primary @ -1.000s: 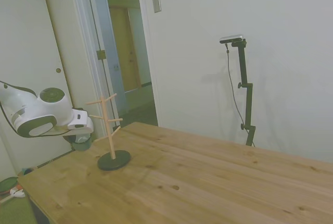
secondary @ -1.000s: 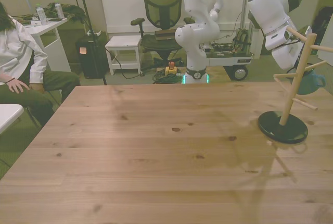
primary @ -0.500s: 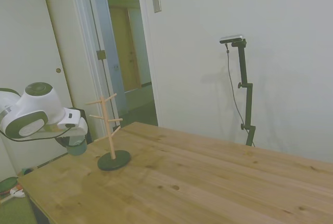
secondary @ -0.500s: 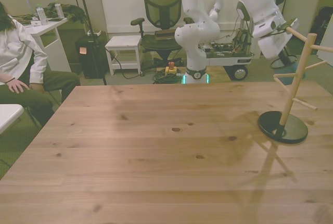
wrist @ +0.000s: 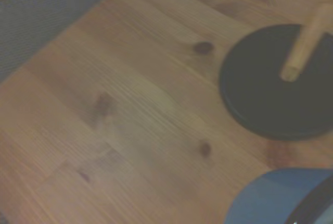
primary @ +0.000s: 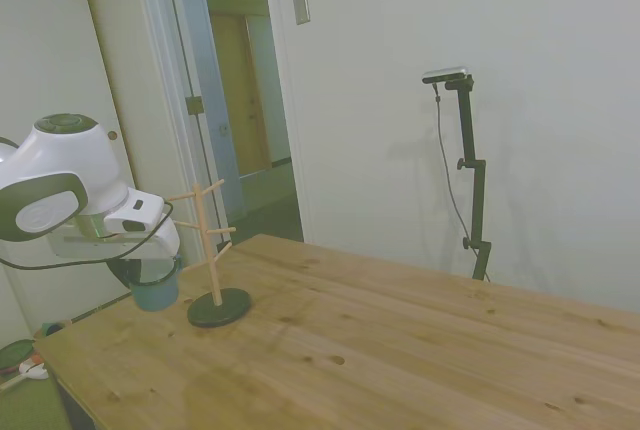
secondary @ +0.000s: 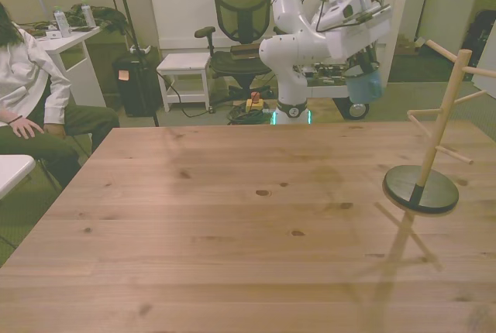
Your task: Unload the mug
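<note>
The blue-teal mug (primary: pixel 157 293) hangs in the air just over the table (primary: pixel 400 350), off the rack's pegs and beside them. My gripper (primary: pixel 150 275) is shut on its rim from above. In the front view the mug (secondary: pixel 365 87) sits under the gripper (secondary: pixel 363 76) above the table's far edge, to the front view's left of the wooden peg rack (secondary: pixel 440 116). The wrist view catches the mug's blue rim (wrist: pixel 281 198) close to the rack's dark round base (wrist: pixel 276 83) and its post (wrist: pixel 307 41).
The rack (primary: pixel 208 240) stands on its dark base (primary: pixel 220 307) near one table corner, pegs sticking out on both sides. A person (secondary: pixel 31 93) sits off the front view's left edge. An office chair (secondary: pixel 242 8) and a cart are behind the table.
The arm has carried the mug from beside the rack's pegs toward the front view's left and slightly higher. The rack stays put.
</note>
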`<state>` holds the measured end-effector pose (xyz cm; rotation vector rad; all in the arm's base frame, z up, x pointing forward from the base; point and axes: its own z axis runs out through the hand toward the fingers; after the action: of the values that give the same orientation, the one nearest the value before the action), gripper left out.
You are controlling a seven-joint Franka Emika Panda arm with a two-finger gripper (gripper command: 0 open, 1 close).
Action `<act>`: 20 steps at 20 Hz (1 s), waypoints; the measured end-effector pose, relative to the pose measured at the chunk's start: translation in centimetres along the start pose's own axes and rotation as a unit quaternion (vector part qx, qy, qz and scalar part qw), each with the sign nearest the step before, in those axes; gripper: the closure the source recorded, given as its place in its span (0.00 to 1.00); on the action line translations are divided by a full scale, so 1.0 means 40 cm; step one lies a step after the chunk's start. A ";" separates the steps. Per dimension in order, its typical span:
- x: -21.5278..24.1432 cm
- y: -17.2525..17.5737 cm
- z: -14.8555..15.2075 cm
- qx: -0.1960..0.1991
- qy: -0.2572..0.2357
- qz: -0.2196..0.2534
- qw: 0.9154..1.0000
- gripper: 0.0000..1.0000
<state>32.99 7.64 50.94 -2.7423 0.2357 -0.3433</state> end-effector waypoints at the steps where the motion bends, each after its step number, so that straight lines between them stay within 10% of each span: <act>1: 0.006 0.034 -0.018 -0.010 0.011 0.013 1.000 1.00; 8: 0.083 0.254 -0.090 -0.070 0.086 0.121 0.986 1.00; 20: 0.325 0.407 0.099 -0.127 0.069 0.214 0.966 1.00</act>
<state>44.57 -8.68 43.92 -2.8113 0.9513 -0.4037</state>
